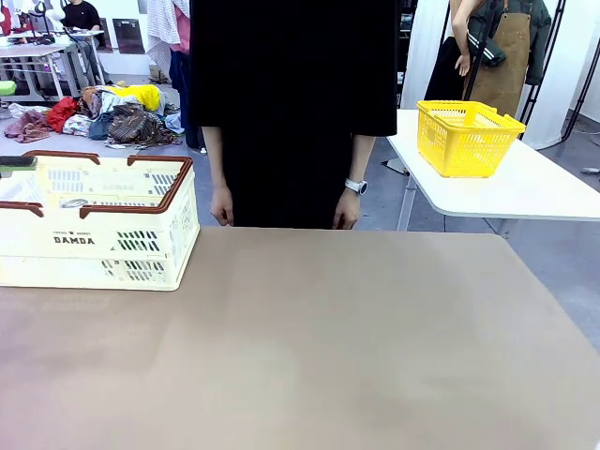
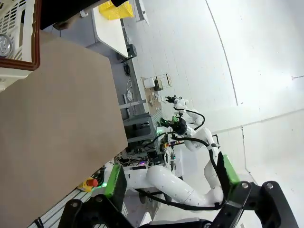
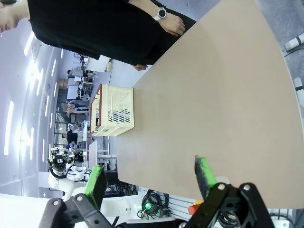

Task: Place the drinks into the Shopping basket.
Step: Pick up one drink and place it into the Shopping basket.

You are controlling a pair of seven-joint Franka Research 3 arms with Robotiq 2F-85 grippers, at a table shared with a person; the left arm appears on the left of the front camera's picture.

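Note:
The Shopping basket (image 1: pixel 94 225), cream-white with a dark brown rim and "DAMDA" on its side, stands on the left of the tan table. It also shows as the basket (image 2: pixel 19 28) in the left wrist view and as the basket (image 3: pixel 114 111) in the right wrist view. Inside it, at the picture's left edge, lies the round silver top of one of the drinks (image 2: pixel 4 45). My left gripper (image 2: pixel 173 178) is open with nothing between its green pads, off the table's near edge. My right gripper (image 3: pixel 150 183) is also open and holds nothing, off the near edge.
A person in black (image 1: pixel 291 103) stands at the far edge, both hands hanging by the table; the watch hand (image 3: pixel 166 16) is near the edge. A yellow mesh basket (image 1: pixel 467 138) sits on a separate white table (image 1: pixel 525 192) at the back right. The tan tabletop (image 1: pixel 328 347) is bare.

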